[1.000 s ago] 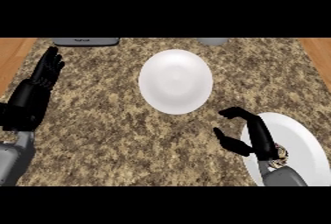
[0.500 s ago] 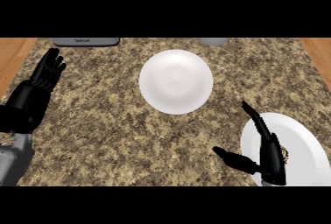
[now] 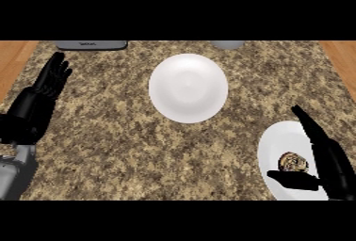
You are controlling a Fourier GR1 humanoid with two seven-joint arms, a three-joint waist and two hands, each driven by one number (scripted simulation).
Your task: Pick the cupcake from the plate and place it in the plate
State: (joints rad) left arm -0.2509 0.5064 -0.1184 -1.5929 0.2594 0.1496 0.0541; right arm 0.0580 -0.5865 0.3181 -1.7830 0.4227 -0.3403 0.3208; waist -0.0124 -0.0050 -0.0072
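Right robot hand (image 3: 331,165) bracketing cupcake (image 3: 293,162) on plate (image 3: 277,141).
It is hovering spread, pinching nothing; left robot hand (image 3: 35,108) is resting open.

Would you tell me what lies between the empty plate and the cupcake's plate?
Only bare counter separates the empty plate from the cupcake's plate, in the head view.

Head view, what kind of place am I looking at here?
Most likely a kitchen counter: a speckled, stone-look countertop with wood strips at its sides, an empty white plate in the middle, and a cupcake on a second plate at the lower right.
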